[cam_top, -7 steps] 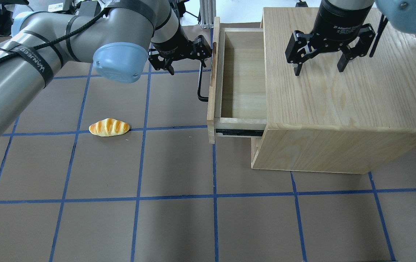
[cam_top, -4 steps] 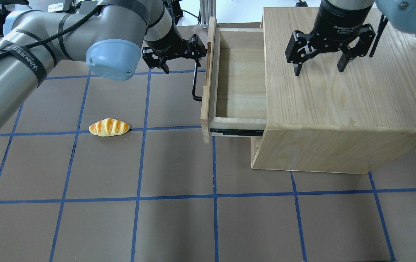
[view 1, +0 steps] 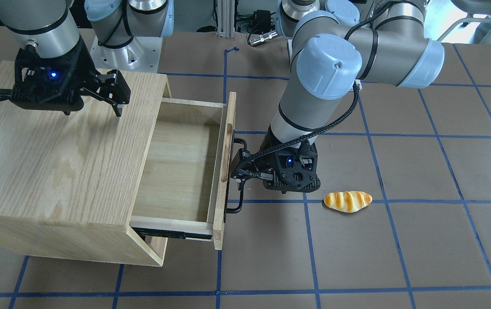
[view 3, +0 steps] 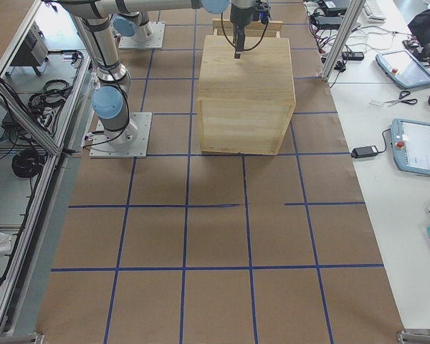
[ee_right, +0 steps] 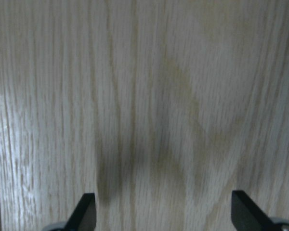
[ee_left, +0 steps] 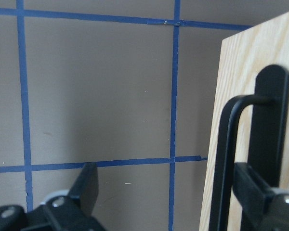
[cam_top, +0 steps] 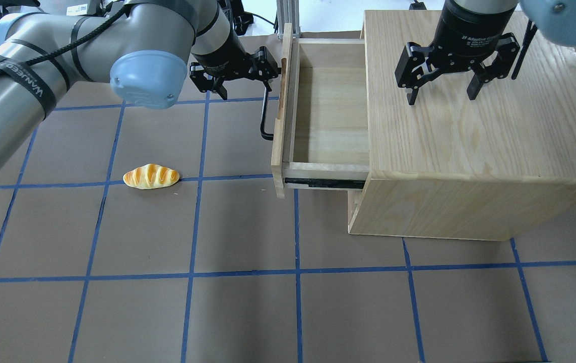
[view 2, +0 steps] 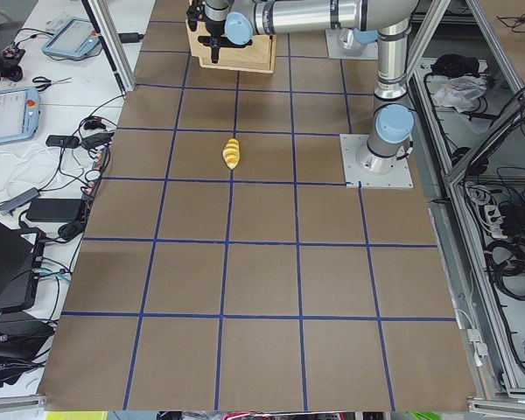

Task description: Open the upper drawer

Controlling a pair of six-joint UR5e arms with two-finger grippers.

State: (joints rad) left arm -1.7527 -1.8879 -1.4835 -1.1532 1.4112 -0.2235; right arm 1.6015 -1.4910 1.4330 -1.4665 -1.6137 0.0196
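Upper drawer (cam_top: pixel 330 116) is pulled well out of the cabinet (cam_top: pixel 469 151), sticking out to the left. Its pale inside is bare, and the black slide rail (cam_top: pixel 323 182) is exposed along the near side. Left gripper (cam_top: pixel 245 88) sits low at the far end of the black bar handle (cam_top: pixel 263 113), by the drawer front. Its fingers (ee_left: pixel 89 180) are spread apart, not pinching: the wrist cam shows the bar between them, right up against one finger (hooked, not clamped). The slot (view 1: pixel 227 150) in the front panel is just behind the handle. Right gripper (cam_top: pixel 442 98) hangs over the far part of the cabinet top, fingers wide apart, holding nothing; can't tell if the tips touch the wood. Bread roll (cam_top: pixel 151 176) lies on the brown table (cam_top: pixel 242 312), well left of the drawer, beside a blue tape line.
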